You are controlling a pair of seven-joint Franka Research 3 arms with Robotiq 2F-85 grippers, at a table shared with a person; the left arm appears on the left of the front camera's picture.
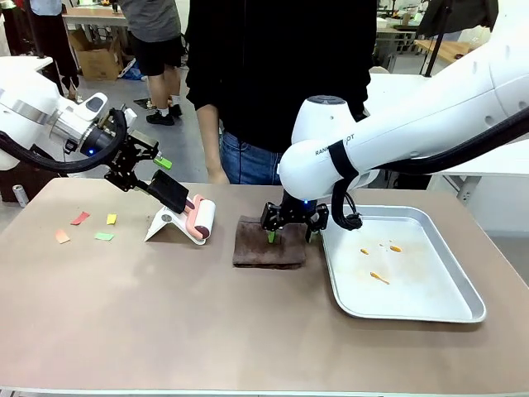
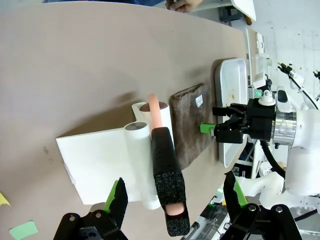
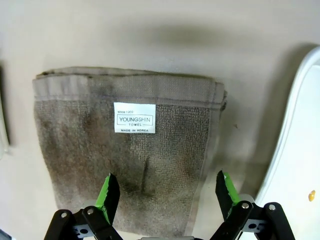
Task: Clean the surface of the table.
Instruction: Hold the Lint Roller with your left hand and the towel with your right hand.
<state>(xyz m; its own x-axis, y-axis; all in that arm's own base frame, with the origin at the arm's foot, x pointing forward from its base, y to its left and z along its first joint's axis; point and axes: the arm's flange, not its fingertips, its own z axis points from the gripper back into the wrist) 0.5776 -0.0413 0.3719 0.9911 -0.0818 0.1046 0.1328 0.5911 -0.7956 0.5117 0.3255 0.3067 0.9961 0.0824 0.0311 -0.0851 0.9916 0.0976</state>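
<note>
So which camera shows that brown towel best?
The right wrist view: straight down on the towel, close enough to read its label. The front view shows it small beneath the right gripper; the left wrist view, farther off and slanted.

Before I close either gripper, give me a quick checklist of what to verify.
1. Right gripper open above the towel: ok.
2. Towel lying flat, clear of the tray: ok.
3. Left gripper open, straddling the lint roller handle: ok.
4. Roller resting on its white stand: ok.
5. Table free of paper scraps: not ok, four lie at its left end.
6. Person's hand away from both grippers: ok.
</note>
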